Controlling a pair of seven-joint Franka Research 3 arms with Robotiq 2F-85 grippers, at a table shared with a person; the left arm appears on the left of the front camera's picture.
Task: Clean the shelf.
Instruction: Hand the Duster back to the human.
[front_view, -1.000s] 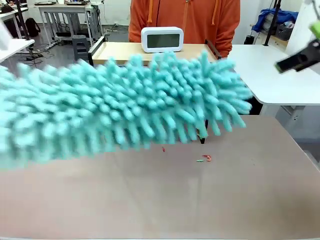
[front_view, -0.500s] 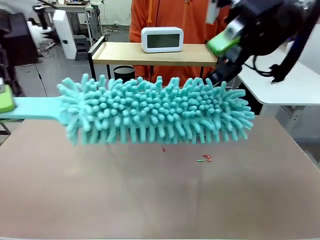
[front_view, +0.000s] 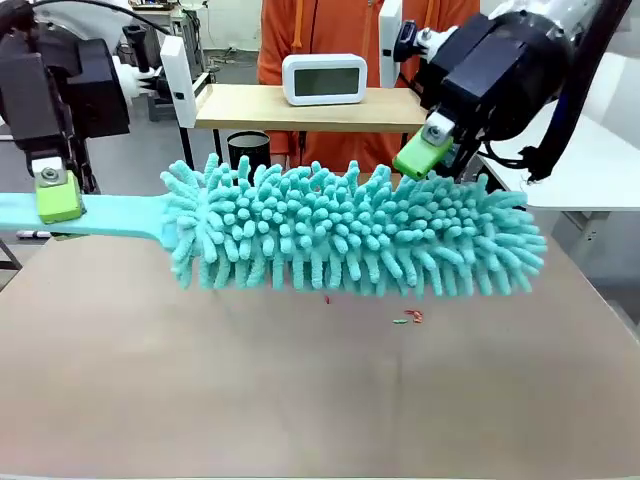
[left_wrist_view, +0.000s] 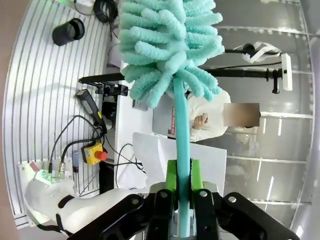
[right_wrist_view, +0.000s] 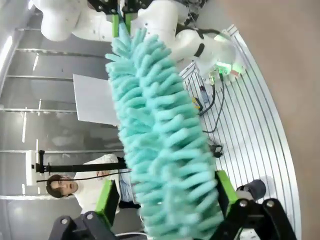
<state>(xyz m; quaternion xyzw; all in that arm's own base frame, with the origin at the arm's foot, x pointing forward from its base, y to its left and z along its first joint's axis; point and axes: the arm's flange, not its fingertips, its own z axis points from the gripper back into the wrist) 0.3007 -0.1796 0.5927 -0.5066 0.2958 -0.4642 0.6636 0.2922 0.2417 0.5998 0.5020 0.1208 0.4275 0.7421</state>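
Both end effectors engaged the teal duster (front_view: 350, 240): left end effector (left_wrist_view: 183, 192) clamped its handle (left_wrist_view: 181, 130), right end effector (right_wrist_view: 162, 200) straddled its head with jaws apart; shelf (front_view: 310, 106) judged uncleaned.

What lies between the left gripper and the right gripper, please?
The turquoise duster spans that stretch in the front view: the left gripper clamps its flat handle, and its fluffy head reaches over to the open right gripper.

No text, label, brand or number could be read. The clock's (front_view: 324, 79) display was blank, and red print on a grey panel (left_wrist_view: 162, 119) beyond the left hand's (left_wrist_view: 183, 186) fingertips was too small.
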